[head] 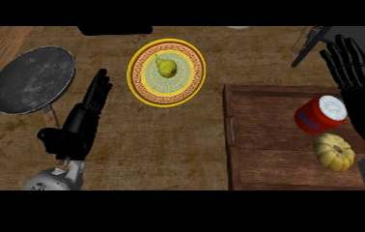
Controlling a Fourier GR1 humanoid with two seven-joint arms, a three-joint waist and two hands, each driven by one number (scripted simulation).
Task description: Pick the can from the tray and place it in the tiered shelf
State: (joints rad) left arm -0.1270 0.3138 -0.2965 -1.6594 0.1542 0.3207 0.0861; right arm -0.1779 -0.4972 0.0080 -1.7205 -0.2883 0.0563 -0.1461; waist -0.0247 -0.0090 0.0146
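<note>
The right hand [349, 69] hovers with fingers spread straight, just above and beside a red can [320, 114] with a white top. The can stands upright in a wooden tray [264, 144], near a small yellow pumpkin [334, 152]. The left hand [87, 115] rests open over the bench [178, 144]. Between the hands sits a yellow plate [185, 88] holding a pear [166, 66]; a dark pan [34, 79] lies far left.
</note>
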